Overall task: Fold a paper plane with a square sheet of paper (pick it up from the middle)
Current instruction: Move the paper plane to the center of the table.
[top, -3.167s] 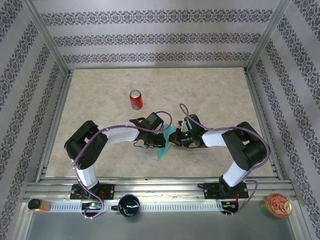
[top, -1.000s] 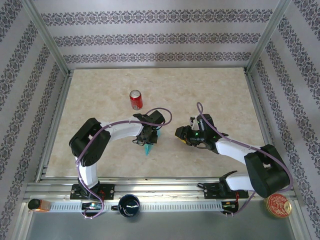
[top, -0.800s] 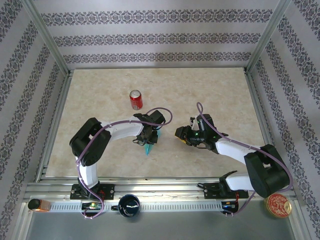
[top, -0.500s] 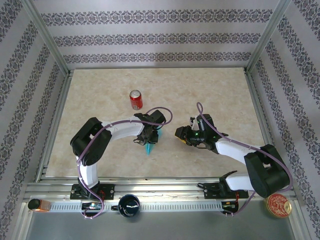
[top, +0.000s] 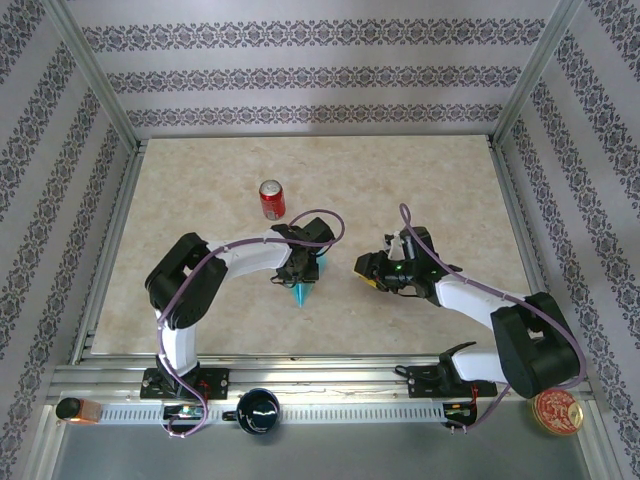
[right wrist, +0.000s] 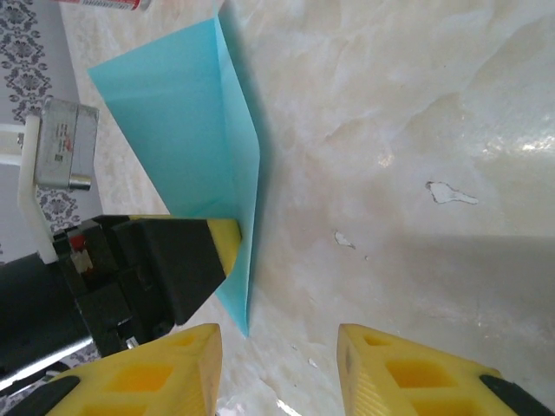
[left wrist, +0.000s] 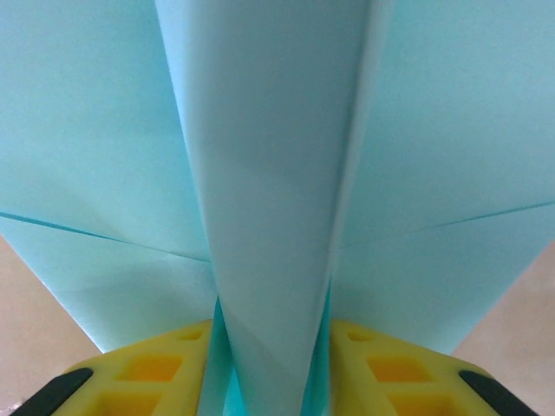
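On the rail at the near edge, a dark round object (top: 258, 410) is seen between the two arm bases. A small orange-ended item (top: 75, 408) is seen at the left end and a round red-and-gold tin (top: 555, 410) at the right end. Farther in, over the middle of the marbled tabletop (top: 200, 180), the paper plane (top: 299, 293) is found at the left gripper (top: 300, 270), with its turquoise point directed toward the near edge. In the left wrist view, the plane's central fold is flanked by the two yellow fingers (left wrist: 165, 373) and the gap between them is filled by it. The wings are spread to either side and marked by thin crease lines. Whether the fold is pinched or merely stood between the fingers cannot be told. In the right wrist view, one yellow pad of the left gripper is seen laid against the plane's side, and the plane's point is seen just ahead of the right gripper (right wrist: 277, 347). That gripper's fingers are held apart, with only bare tabletop between them, and it is placed to the right of the plane without touching it. Farther back and to the left, a red soda can (top: 271, 199) is stood upright, apart from the plane. The space is closed at the back and sides by patterned walls (top: 320, 75).
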Robot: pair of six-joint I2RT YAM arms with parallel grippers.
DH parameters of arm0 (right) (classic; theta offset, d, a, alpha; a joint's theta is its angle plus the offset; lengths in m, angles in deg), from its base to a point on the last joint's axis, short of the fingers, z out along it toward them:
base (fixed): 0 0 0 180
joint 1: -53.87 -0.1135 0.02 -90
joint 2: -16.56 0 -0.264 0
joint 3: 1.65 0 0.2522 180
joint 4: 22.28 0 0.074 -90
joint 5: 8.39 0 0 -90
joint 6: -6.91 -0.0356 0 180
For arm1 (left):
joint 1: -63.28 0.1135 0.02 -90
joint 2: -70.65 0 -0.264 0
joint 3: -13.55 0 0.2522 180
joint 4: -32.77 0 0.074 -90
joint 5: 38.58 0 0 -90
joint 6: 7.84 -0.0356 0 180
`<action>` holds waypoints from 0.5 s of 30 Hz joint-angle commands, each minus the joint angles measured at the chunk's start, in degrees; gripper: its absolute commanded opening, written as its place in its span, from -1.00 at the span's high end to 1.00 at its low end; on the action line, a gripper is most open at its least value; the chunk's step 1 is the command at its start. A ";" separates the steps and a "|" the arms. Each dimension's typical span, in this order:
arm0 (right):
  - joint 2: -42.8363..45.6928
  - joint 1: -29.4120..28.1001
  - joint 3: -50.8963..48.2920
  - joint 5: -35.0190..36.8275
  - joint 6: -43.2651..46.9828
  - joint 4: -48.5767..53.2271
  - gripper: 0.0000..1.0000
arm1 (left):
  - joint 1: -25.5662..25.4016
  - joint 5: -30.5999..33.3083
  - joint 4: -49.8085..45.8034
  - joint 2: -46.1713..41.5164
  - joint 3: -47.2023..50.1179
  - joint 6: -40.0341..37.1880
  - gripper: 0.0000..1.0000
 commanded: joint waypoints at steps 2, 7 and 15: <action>2.58 1.74 1.68 -2.84 2.83 2.29 0.18 | 0.46 3.11 -2.57 1.21 -0.50 1.60 0.24; 6.05 3.25 2.17 -2.34 4.54 5.29 0.18 | 0.49 3.05 -2.77 -0.87 -1.87 1.25 0.23; 10.71 4.43 3.16 -0.44 6.64 10.47 0.18 | 0.49 3.02 -2.31 -4.63 -2.06 2.23 0.19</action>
